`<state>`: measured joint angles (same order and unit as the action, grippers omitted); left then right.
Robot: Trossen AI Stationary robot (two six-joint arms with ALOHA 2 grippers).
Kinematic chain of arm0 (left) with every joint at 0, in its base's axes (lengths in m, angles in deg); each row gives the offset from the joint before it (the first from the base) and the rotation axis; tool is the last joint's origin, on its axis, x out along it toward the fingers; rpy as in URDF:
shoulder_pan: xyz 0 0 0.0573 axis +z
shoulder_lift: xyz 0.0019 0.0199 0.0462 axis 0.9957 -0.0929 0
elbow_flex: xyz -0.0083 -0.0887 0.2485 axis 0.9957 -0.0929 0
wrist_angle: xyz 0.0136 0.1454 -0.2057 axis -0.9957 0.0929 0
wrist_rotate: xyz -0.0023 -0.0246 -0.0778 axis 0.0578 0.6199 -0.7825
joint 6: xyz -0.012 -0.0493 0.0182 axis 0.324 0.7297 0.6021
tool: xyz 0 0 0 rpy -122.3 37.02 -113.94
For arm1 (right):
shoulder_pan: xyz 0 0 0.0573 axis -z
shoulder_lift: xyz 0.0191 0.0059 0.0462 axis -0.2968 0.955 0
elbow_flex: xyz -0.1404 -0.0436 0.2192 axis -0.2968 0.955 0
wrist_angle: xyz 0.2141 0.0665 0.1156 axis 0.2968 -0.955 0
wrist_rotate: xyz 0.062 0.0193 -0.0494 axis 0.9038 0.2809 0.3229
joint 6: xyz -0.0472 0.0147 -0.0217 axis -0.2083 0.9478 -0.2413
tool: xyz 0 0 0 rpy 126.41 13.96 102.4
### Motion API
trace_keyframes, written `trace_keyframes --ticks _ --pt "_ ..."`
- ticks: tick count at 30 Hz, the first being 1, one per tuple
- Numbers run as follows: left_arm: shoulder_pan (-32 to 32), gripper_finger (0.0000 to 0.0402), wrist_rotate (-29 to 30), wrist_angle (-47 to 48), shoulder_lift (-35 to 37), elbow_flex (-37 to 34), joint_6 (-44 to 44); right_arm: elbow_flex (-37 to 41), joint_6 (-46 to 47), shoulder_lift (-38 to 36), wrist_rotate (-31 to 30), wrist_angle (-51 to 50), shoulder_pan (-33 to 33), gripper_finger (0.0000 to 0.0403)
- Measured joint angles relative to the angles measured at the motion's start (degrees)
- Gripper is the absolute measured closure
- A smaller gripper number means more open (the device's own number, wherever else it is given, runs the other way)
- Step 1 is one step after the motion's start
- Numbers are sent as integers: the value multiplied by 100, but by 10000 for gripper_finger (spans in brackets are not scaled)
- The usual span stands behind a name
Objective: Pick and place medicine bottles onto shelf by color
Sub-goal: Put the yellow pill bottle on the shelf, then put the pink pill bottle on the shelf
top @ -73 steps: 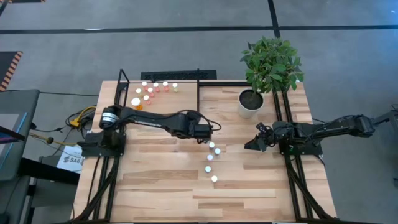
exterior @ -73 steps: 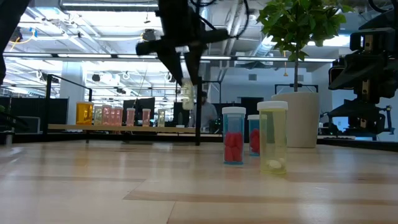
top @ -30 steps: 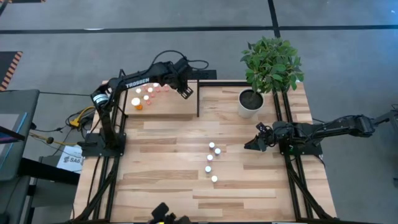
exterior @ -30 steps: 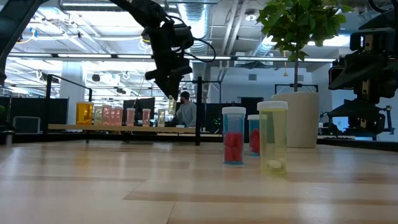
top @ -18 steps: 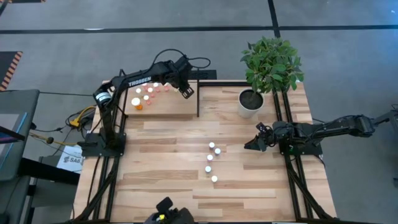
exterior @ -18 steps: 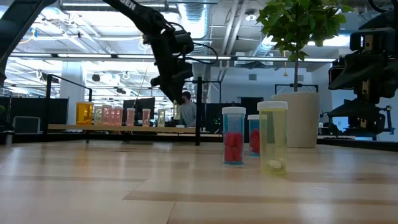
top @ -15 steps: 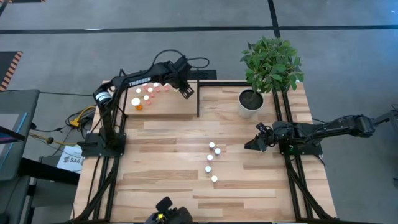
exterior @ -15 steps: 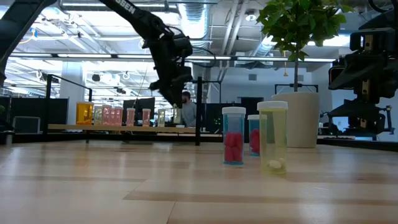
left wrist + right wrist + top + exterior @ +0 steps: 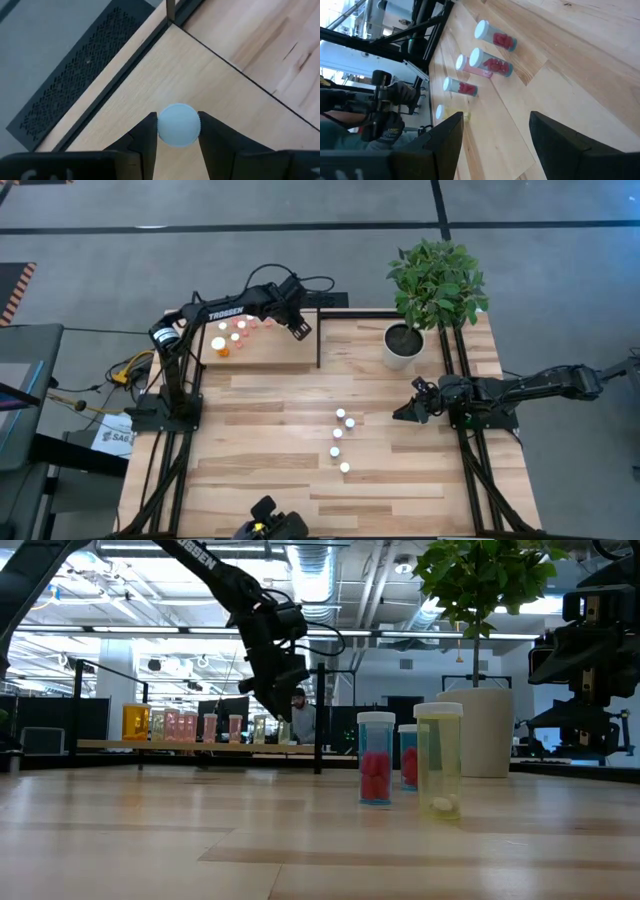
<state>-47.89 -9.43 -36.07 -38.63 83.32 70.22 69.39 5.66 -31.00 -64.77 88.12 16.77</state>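
My left gripper reaches over the right part of the shelf, a light-wood board in a black rod frame at the table's far left, and is shut on a white-capped medicine bottle. Several red and orange bottles stand on the shelf's left part. More white-capped bottles stand on their bases in the middle of the table; the low view shows red-filled ones and a yellowish one. My right gripper rests open at the table's right side. My left gripper pinches the bottle between its two fingers at the sides of its round white cap. The fingers come from above, slanting down toward the shelf. The cap hides the bottle's body. Whether its base touches the board I cannot tell.
A potted plant in a white pot stands at the far right. The shelf's black uprights rise beside my left gripper. A dark object shows at the table's near edge. Bare planks lie between the shelf and the middle bottles.
My left gripper has moved across from over the middle of the table to over the shelf board with the bottle still between its fingers, tipping a little as it went. My right arm has kept still.
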Motion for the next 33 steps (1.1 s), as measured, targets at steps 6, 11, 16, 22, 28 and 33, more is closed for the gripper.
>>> trace_keyframes --ticks 6,11,16,22,28,33 --pt "0 289 45 -60 0 -25 18 1 0 0 -1 0 0 153" --pt "0 289 155 -53 0 -27 18 0 0 1 0 0 -1 153" --pt "2 289 298 -96 0 -27 80 2 0 2 0 0 0 153" --pt "2 279 288 -80 0 -29 328 2 0 1 -1 0 -1 153" --pt "2 231 283 -82 0 -29 447 2 0 2 0 0 -1 153" --pt "2 184 297 -53 0 133 474 1 0 2 0 0 0 153"
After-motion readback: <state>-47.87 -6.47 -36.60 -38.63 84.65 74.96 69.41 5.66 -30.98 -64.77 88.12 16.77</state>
